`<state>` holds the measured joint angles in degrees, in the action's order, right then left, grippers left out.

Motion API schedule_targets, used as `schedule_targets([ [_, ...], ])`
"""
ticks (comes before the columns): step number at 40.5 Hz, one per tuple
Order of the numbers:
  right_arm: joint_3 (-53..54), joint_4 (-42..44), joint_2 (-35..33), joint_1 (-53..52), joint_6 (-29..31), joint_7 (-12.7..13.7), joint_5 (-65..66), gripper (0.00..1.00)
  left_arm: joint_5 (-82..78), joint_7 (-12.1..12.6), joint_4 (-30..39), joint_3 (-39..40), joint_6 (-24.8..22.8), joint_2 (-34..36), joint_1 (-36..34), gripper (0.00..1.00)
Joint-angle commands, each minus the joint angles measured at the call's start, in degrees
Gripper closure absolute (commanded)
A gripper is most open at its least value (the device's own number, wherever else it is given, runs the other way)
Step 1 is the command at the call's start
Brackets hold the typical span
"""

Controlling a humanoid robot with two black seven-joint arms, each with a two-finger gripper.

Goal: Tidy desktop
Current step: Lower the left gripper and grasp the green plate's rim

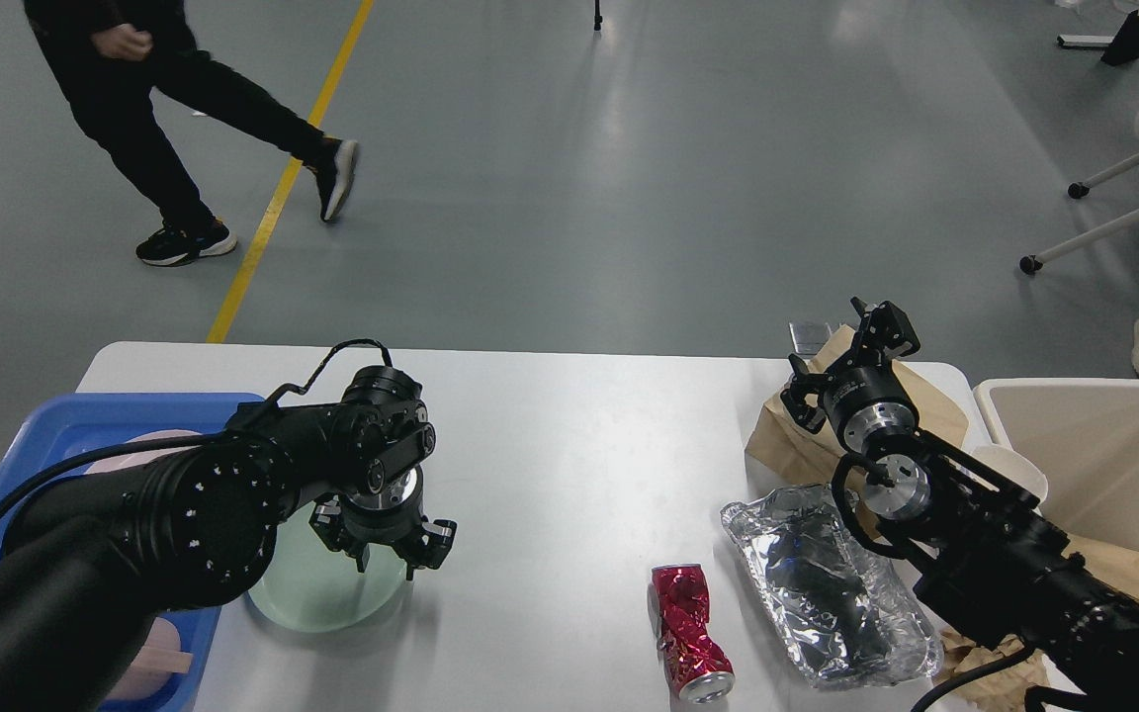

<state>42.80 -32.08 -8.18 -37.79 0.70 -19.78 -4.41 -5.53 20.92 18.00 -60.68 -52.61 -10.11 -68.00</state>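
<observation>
The white desktop carries litter and dishes. My left gripper points down over the right edge of a pale green plate, jaws spread open and empty. My right gripper is open and empty, raised over a crumpled brown paper bag at the back right. A crushed red can lies near the front edge. A silver foil bag lies to the right of the can, partly under my right arm.
A blue tray with pink dishes sits at the left end. A beige bin stands off the right end, with a white cup beside it. A person walks on the floor beyond.
</observation>
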Motion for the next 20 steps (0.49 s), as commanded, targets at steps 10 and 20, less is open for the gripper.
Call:
schedule_targets([
  [10, 0.0, 0.0, -0.08, 0.0, 0.01, 0.0, 0.01, 0.0, 0.17, -0.26, 0.02, 0.13, 0.05, 0.09, 0.68, 0.72],
  [20, 0.0, 0.0, 0.0, 0.0, 0.0, 0.0, 0.01, 0.0, 0.17, -0.26, 0.02, 0.04, 0.23, 0.09, 0.94, 0.71],
])
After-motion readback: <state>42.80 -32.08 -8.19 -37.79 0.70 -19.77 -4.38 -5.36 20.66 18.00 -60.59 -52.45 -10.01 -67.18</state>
